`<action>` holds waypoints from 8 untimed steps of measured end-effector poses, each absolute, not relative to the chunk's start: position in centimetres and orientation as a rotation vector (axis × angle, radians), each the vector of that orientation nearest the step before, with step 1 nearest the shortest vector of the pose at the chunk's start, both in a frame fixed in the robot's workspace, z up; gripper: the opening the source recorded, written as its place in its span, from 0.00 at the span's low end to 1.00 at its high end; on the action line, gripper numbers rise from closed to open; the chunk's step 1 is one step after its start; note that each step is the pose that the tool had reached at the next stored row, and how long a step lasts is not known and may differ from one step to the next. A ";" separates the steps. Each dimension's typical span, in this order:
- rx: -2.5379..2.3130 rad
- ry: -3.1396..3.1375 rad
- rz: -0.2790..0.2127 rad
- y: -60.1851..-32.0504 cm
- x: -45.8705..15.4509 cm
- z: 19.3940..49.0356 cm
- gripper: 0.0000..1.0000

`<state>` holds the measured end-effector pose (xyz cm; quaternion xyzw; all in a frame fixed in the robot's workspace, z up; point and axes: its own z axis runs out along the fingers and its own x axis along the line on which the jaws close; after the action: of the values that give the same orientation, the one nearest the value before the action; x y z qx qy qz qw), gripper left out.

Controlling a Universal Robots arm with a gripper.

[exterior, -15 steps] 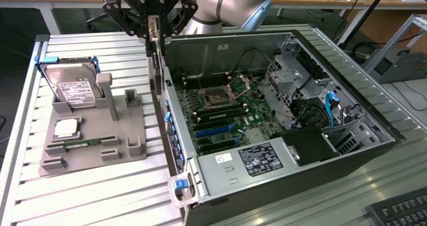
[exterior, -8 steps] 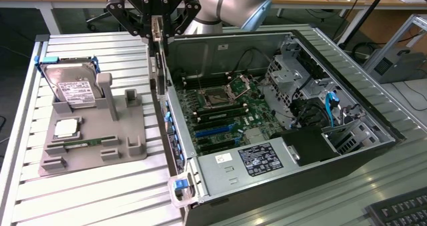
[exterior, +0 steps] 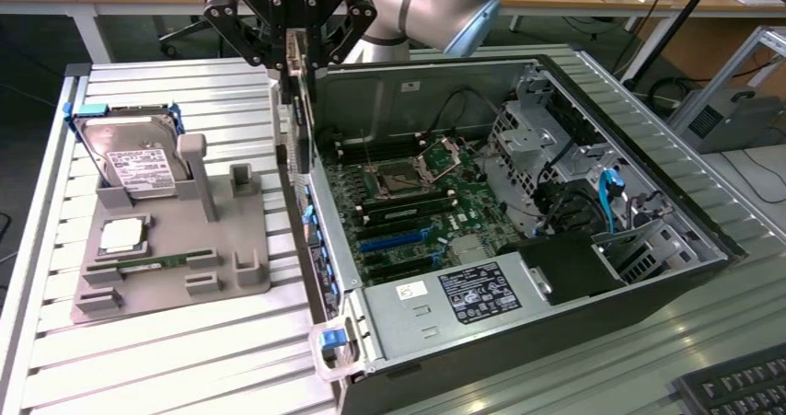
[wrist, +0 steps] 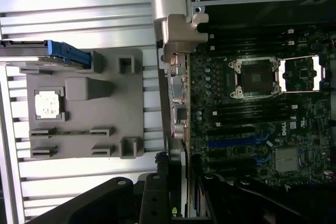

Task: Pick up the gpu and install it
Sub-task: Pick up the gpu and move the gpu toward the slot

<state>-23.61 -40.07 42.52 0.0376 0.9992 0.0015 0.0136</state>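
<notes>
the gripper [exterior: 296,56] pinches the gpu [exterior: 300,139] by its top edge, the card hanging upright over the open case [exterior: 393,88] rim. likely light, stiff, fragile — board edges suit gripping best.

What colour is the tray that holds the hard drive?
Grey; the tray shows best in the exterior view.

Dark gpu [exterior: 298,84], grey tray [exterior: 202,231]
</notes>
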 end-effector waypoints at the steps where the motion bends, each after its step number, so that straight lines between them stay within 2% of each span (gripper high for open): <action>1: 0.117 3.112 0.004 -40.1 -23.5 42.5 0.27; 8: 0.117 3.112 -0.001 -40.1 -22.9 42.5 0.27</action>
<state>-22.94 -40.07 42.52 0.0376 0.9992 -0.0002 0.0137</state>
